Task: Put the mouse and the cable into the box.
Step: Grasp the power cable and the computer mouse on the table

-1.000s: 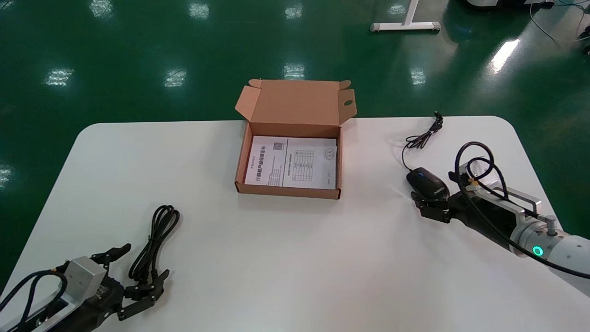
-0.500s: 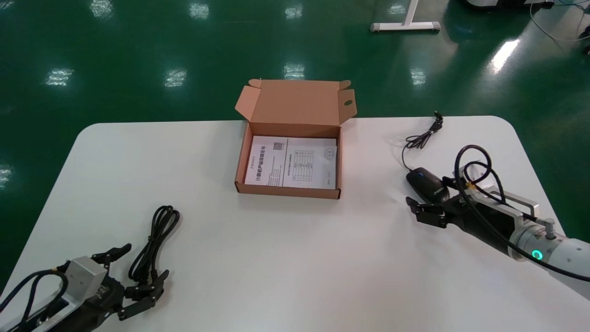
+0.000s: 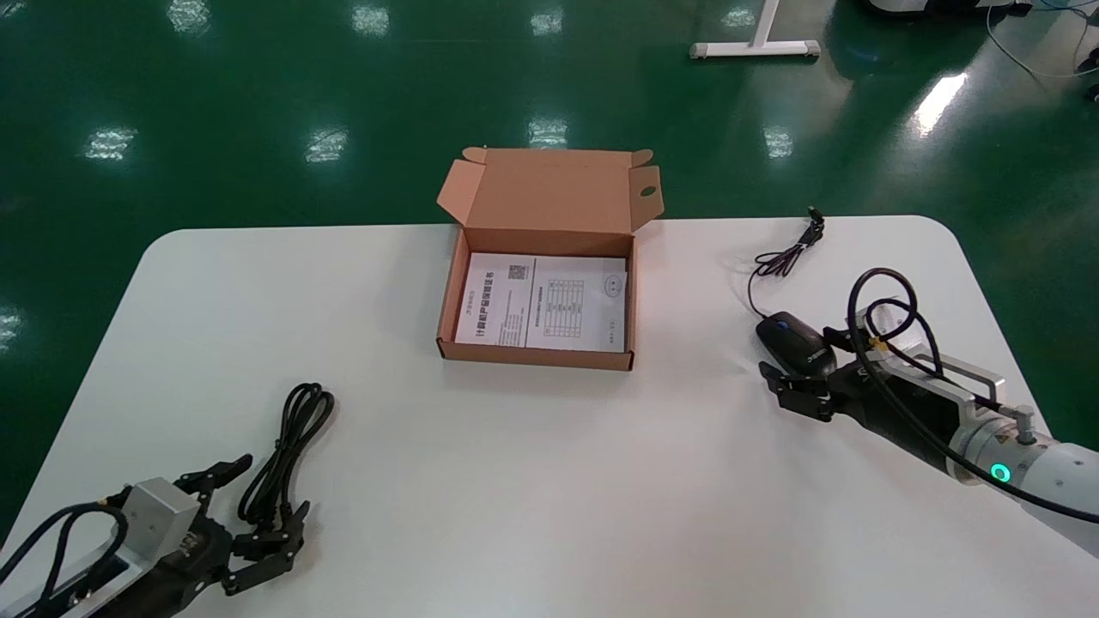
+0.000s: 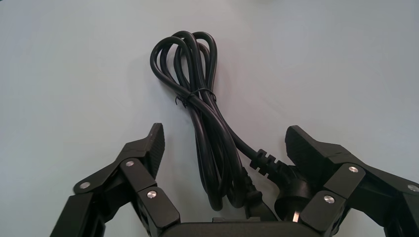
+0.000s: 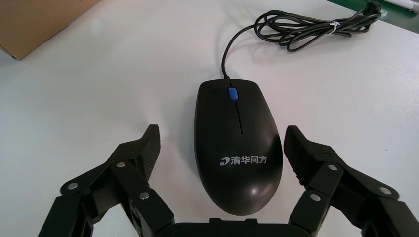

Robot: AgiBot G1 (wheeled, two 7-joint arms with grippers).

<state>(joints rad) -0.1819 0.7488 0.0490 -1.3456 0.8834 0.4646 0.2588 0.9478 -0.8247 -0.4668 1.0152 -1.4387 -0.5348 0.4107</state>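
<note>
The black wired mouse [image 3: 794, 342] [image 5: 237, 143] lies on the white table at the right. My right gripper [image 3: 800, 352] [image 5: 222, 140] stands open around its rear half, with a gap on each side. Its thin cord [image 3: 786, 253] [image 5: 316, 29] is bundled farther back. A tied black power cable [image 3: 288, 451] [image 4: 202, 133] lies at the front left. My left gripper [image 3: 266, 493] [image 4: 225, 143] is open around the cable's plug end, one finger close beside the plug [image 4: 289, 190]. The open cardboard box [image 3: 532, 354] sits at the table's middle back with a printed sheet [image 3: 545, 300] inside.
The box's lid [image 3: 549, 189] stands up at the rear with side flaps out. The table's rounded far right edge [image 3: 944, 232] is close behind the cord. Green floor surrounds the table, with a white stand foot [image 3: 755, 50] far off.
My right gripper's fingers have closed slightly around the mouse's rear. The left gripper has closed slightly around the cable's plug end.
</note>
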